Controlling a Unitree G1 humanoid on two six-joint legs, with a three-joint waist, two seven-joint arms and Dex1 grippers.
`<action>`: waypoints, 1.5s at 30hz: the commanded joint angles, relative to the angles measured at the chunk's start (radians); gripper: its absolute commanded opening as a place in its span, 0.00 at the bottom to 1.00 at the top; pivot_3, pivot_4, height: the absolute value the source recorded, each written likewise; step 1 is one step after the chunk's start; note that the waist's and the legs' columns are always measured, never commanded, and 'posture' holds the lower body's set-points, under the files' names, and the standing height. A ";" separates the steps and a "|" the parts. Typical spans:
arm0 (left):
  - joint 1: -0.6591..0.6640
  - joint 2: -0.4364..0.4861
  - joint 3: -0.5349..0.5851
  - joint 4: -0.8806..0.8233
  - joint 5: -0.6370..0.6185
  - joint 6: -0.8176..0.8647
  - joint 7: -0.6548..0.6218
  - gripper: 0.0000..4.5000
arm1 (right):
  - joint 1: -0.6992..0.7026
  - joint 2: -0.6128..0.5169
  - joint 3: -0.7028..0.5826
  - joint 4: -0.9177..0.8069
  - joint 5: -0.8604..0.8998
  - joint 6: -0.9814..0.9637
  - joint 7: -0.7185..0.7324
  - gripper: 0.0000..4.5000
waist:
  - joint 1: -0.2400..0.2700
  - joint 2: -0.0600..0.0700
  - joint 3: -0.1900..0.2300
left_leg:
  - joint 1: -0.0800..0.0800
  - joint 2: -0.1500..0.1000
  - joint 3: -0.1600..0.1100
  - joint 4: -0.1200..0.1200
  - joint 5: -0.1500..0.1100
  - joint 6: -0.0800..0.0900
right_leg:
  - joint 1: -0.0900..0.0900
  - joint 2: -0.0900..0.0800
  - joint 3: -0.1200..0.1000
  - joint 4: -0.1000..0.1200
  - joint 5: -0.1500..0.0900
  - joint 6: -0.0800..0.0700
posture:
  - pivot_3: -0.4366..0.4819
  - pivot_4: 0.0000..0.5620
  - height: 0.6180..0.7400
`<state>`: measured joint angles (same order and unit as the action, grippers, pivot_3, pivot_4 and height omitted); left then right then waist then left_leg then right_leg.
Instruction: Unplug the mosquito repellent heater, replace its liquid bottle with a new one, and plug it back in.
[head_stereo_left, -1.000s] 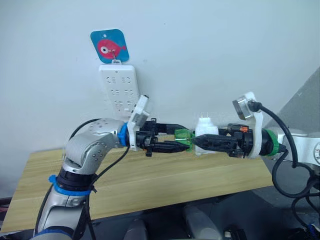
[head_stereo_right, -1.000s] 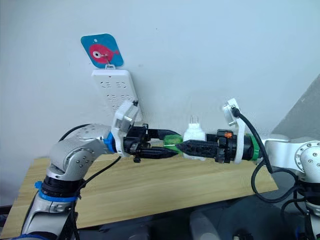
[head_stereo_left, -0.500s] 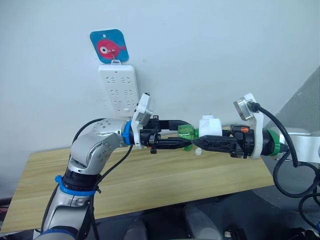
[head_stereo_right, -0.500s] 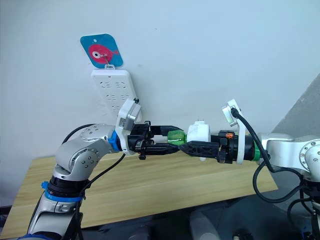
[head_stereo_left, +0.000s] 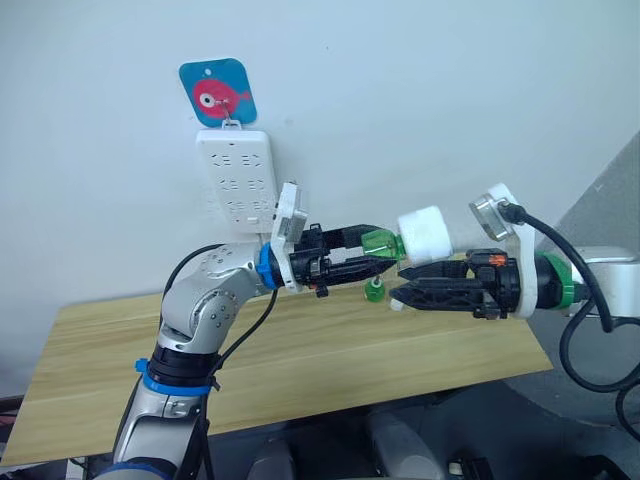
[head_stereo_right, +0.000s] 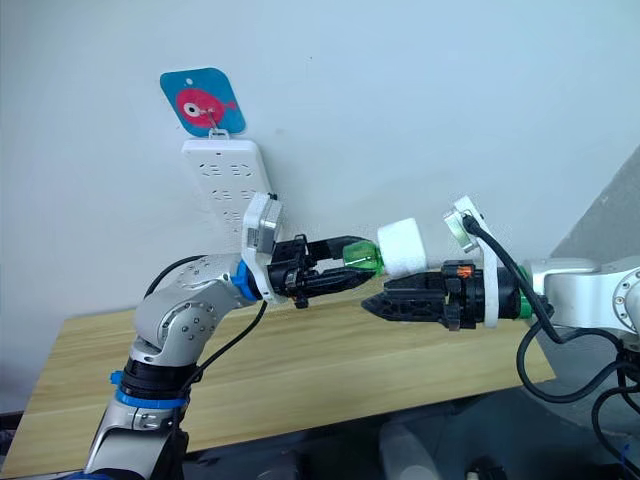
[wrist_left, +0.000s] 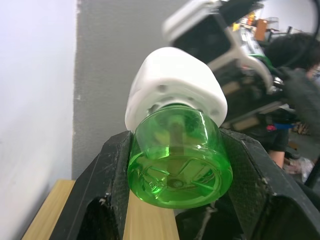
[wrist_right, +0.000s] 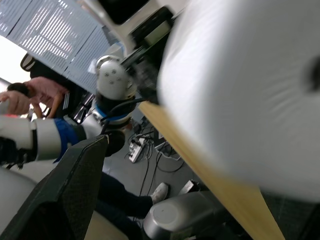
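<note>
My left gripper (head_stereo_left: 388, 252) is shut on a translucent green bottle (wrist_left: 175, 160), held in the air above the wooden table (head_stereo_left: 300, 370). The bottle's neck sits in the white mosquito repellent heater (head_stereo_left: 425, 235), which tilts up to the right. Just under the heater, my right gripper (head_stereo_left: 395, 295) is open and holds nothing; one finger (wrist_right: 70, 185) stands well off to the side of the heater (wrist_right: 250, 90). A small green piece (head_stereo_left: 373, 291) with a white bit beside it shows at the right fingertips. I cannot tell if that is the new one.
A white power strip (head_stereo_left: 238, 180) hangs on the wall under a blue tag with a pink fish (head_stereo_left: 218, 92), up and to the left of both grippers. A person (wrist_left: 295, 85) is in the background of the left wrist view.
The left gripper has risen with the bottle and heater. The heater has come out of the right gripper's fingers and now sits above them. The right gripper stayed at about the same height.
</note>
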<state>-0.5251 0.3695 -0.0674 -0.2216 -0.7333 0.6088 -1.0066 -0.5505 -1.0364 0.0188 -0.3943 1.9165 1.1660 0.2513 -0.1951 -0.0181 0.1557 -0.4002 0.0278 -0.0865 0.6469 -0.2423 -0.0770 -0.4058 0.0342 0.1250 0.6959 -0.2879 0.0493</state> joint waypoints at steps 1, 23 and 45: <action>-0.010 -0.006 0.041 -0.006 -0.035 0.002 0.018 0.51 | -0.012 -0.013 -0.046 -0.065 -0.050 0.002 0.083 1.00 | 0.000 0.000 0.000 | 0.000 0.000 0.000 0.000 0.000 0.000 | 0.000 0.000 0.000 0.000 0.000 0.000 | 0.23 0.15 1.00; -0.057 0.198 0.097 -0.033 -0.251 0.275 -0.112 0.51 | 0.249 -0.105 -0.116 -0.081 -0.976 -0.309 0.533 0.00 | -0.006 -0.001 -0.001 | 0.001 0.000 0.002 0.000 0.000 0.000 | 0.000 0.000 0.001 -0.001 0.000 0.000 | 0.21 0.13 1.00; -0.043 0.175 0.099 -0.019 -0.175 0.212 -0.045 0.51 | 0.032 0.133 -0.025 -0.161 -0.896 -0.138 0.573 0.00 | -0.016 0.000 -0.002 | 0.001 0.000 0.000 0.000 0.000 0.000 | 0.000 0.000 0.000 0.000 0.001 -0.002 | 0.24 0.12 1.00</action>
<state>-0.5565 0.5506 0.0160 -0.2253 -0.9105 0.8502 -1.0565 -0.4956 -0.9050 0.0380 -0.5195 0.9776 1.0161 0.8275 -0.2107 -0.0182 0.1533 -0.3996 0.0277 -0.0865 0.6471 -0.2423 -0.0773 -0.4059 0.0337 0.1249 0.6963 -0.2868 0.0474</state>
